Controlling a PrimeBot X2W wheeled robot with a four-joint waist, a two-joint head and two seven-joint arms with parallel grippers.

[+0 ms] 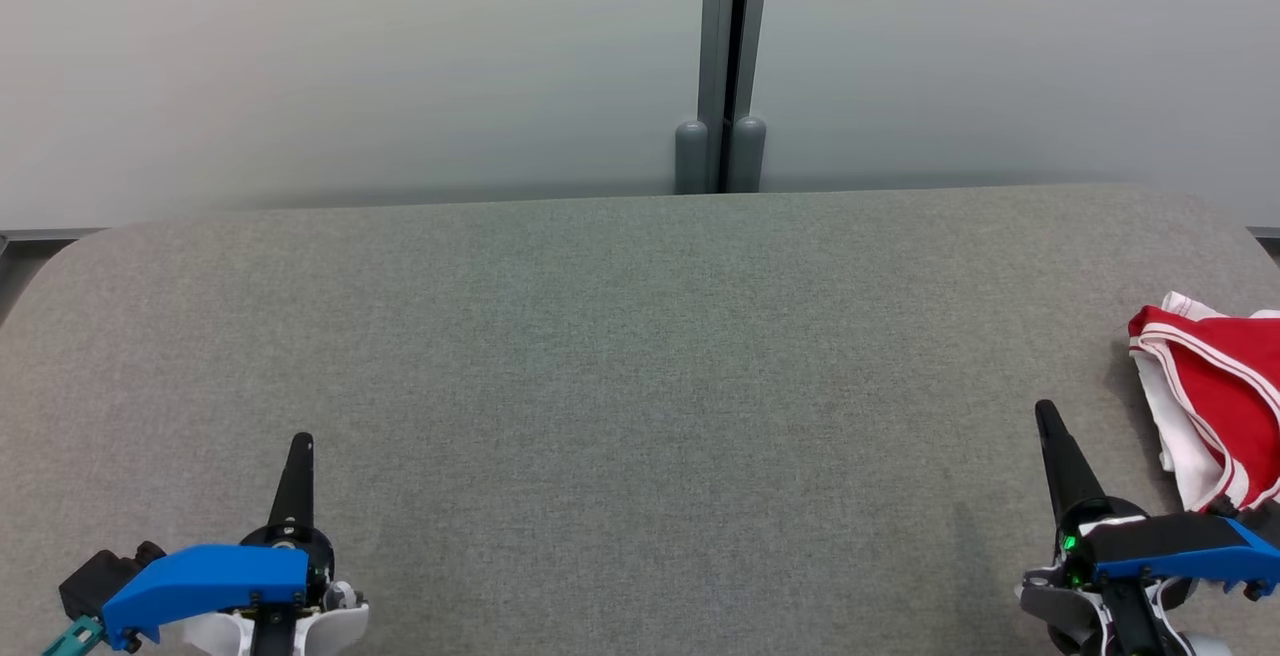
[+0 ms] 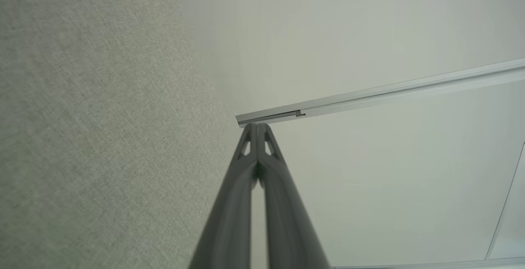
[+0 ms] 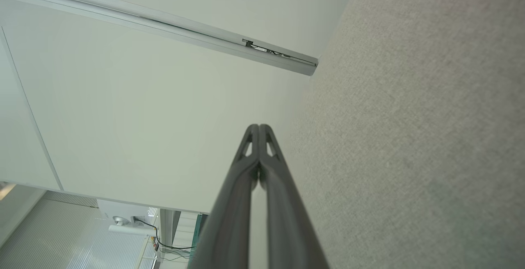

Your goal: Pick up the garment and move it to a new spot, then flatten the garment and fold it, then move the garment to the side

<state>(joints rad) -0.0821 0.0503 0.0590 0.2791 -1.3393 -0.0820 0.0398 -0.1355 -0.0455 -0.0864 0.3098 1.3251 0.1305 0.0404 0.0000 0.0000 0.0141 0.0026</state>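
Garment, red with white trim, lay in a loose heap at the right edge of the head view, on the counter and partly cut off by the frame. The right hand stood just beside it at lower right, and the left hand well apart at lower left. Both were clenched on nothing, fingers pointing up the frame.

That lie fitted two stages: cloth waiting to be picked up, or cloth set aside after folding, though its layers looked rumpled rather than neat. Neither could be settled, so no move could be called.

The counter was covered in grey woven cloth, with rounded far corners. Behind it rose a pale wall split by a grey post.
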